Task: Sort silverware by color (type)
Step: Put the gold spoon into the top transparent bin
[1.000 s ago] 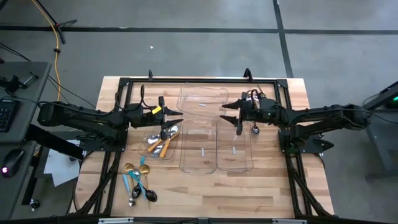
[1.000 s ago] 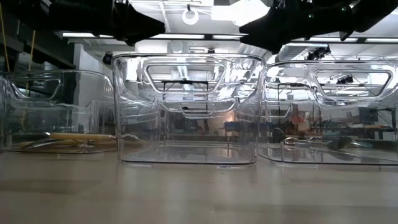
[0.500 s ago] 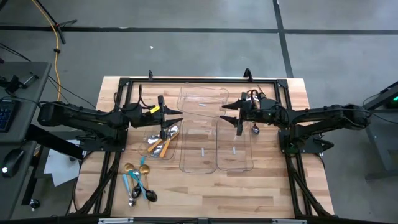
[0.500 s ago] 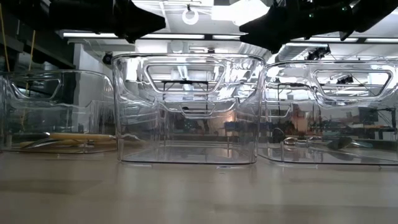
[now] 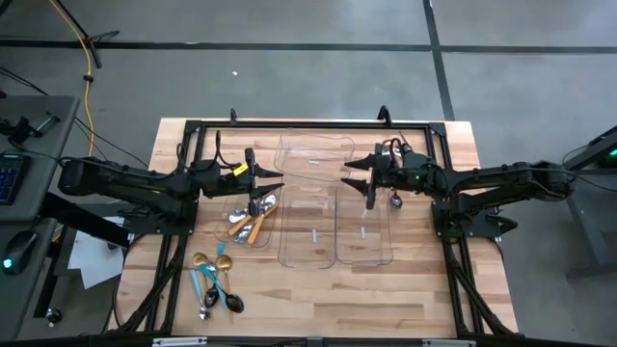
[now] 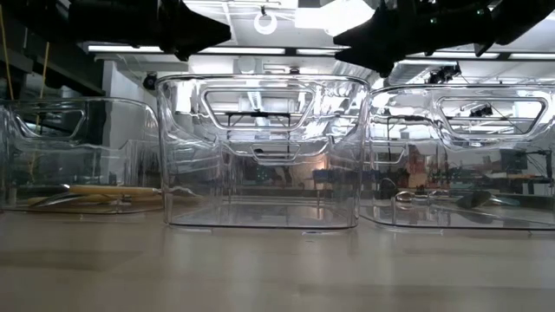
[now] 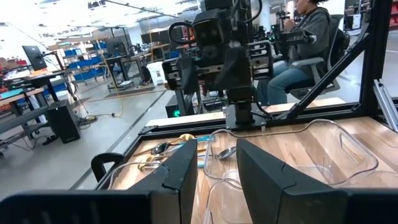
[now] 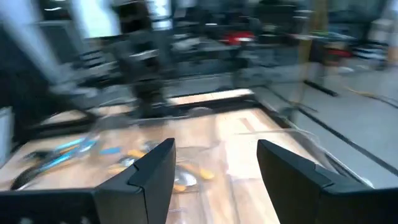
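unsorted silverware [image 5: 214,282]: your counter's front-left, handles lying roughly front-to-back
nearer arm: left pincer [image 5: 274,180], part-open, empty, over the trays
right pincer [image 5: 353,176]: half open, empty, farther off

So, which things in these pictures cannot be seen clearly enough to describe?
- Loose cutlery pile, high view: too small to count pieces or tell types.
- Silverware in the left tray, low view: smeared by the clear wall.
- Right wrist view: motion blur hides the cutlery details.
- Both grippers, low view: cut off by the top edge.
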`<action>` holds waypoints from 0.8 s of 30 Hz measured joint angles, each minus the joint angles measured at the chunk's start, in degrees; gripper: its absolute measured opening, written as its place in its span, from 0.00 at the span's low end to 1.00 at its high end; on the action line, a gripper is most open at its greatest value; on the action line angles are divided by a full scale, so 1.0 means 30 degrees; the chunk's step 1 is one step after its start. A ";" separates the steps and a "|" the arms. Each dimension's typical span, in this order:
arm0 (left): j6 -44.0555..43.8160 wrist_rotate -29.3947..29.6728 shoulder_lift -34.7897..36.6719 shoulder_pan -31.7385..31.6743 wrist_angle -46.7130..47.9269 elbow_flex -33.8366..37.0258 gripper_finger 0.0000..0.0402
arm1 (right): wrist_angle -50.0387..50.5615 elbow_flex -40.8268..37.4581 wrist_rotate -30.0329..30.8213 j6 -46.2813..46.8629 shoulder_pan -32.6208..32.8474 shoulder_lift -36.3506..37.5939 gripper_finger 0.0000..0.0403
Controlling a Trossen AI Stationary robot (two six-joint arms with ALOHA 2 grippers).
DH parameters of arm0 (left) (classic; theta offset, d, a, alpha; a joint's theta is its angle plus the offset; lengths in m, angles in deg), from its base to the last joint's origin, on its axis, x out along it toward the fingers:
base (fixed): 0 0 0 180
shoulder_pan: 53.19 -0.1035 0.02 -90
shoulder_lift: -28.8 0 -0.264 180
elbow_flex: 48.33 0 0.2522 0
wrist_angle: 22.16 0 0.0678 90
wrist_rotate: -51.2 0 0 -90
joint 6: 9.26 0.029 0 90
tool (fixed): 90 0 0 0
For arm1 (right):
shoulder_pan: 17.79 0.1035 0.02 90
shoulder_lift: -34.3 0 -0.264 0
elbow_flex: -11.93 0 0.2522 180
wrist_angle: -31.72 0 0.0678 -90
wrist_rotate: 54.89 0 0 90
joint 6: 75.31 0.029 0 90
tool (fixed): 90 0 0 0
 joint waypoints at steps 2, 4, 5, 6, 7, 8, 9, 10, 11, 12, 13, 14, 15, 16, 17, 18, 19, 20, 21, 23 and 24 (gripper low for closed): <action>-0.0007 -0.0007 0.0000 0.0000 0.0000 0.0000 0.26 | 0.0311 0.0000 0.3292 0.0638 -0.0070 0.0000 0.52; -0.0132 -0.0007 0.0000 0.0000 0.0000 0.0000 0.26 | 0.1093 0.0000 0.7148 0.1351 -0.0318 0.0000 0.52; -0.0279 -0.0007 0.0000 0.0000 0.0007 0.0000 0.26 | 0.1693 0.0000 0.8881 0.1936 -0.0502 0.0000 0.52; -0.0361 -0.0007 0.0000 0.0000 0.0007 0.0000 0.26 | 0.2458 0.0000 1.0463 0.2701 -0.0724 0.0000 0.52; -0.0377 -0.0007 0.0000 0.0000 0.0007 0.0000 0.26 | 0.3332 0.0000 1.1803 0.3546 -0.1002 0.0000 0.52; -0.0379 -0.0007 0.0000 0.0000 0.0007 0.0000 0.26 | 0.4250 0.0000 1.2772 0.4450 -0.1341 0.0000 0.52; -0.0379 -0.0007 0.0000 -0.0003 0.0007 0.0000 0.26 | 0.5202 0.0000 1.3304 0.5391 -0.1738 0.0000 0.52; -0.0379 -0.0007 0.0000 0.0000 0.0007 0.0000 0.26 | 0.6250 0.0000 1.3466 0.6390 -0.2192 0.0000 0.52; -0.0379 -0.0007 0.0000 0.0000 0.0007 0.0000 0.26 | 0.7319 0.0000 1.3464 0.7529 -0.2693 -0.0001 0.52; -0.0386 -0.0007 0.0000 0.0000 0.0009 0.0000 0.26 | 0.8430 0.0000 1.3435 0.8640 -0.3207 -0.0007 0.52; -0.0394 -0.0007 0.0000 0.0000 0.0015 0.0000 0.26 | 0.9508 0.0000 1.3355 0.9648 -0.3723 -0.0007 0.52; -0.0405 -0.0007 0.0000 -0.0006 0.0010 0.0000 0.26 | 1.0641 0.0000 1.3209 1.0533 -0.4232 -0.0007 0.52; -0.0408 -0.0007 0.0000 -0.0007 0.0007 0.0000 0.26 | 1.1755 0.0000 1.3039 1.1302 -0.4737 -0.0007 0.52; -0.0415 -0.0007 0.0000 0.0000 0.0015 0.0000 0.26 | 1.2885 0.0000 1.2870 1.2066 -0.5201 -0.0007 0.52; -0.0415 -0.0007 0.0000 0.0000 0.0015 0.0000 0.26 | 1.3951 0.0000 1.2689 1.2776 -0.5624 -0.0007 0.52; -0.0415 -0.0007 -0.0006 0.0000 0.0007 0.0000 0.26 | 1.4849 0.0000 1.2443 1.3429 -0.6021 -0.0007 0.52; -0.0415 -0.0007 0.0000 0.0000 0.0007 0.0000 0.26 | 1.5588 0.0000 1.2070 1.3955 -0.6375 -0.0007 0.52; -0.0415 -0.0007 0.0000 0.0000 0.0007 0.0000 0.26 | 1.6137 0.0000 1.1650 1.4249 -0.6686 -0.0019 0.52; -0.0408 -0.0007 0.0000 0.0000 0.0007 0.0000 0.26 | 1.6474 0.0000 1.1176 1.4391 -0.6936 -0.0057 0.52; -0.0408 -0.0007 0.0000 0.0000 0.0007 0.0000 0.26 | 1.6592 0.0000 1.0194 1.4343 -0.7268 -0.0246 0.52; -0.0408 -0.0007 0.0000 0.0000 0.0007 0.0000 0.26 | 1.6589 0.0000 0.9852 1.4248 -0.7360 -0.0416 0.52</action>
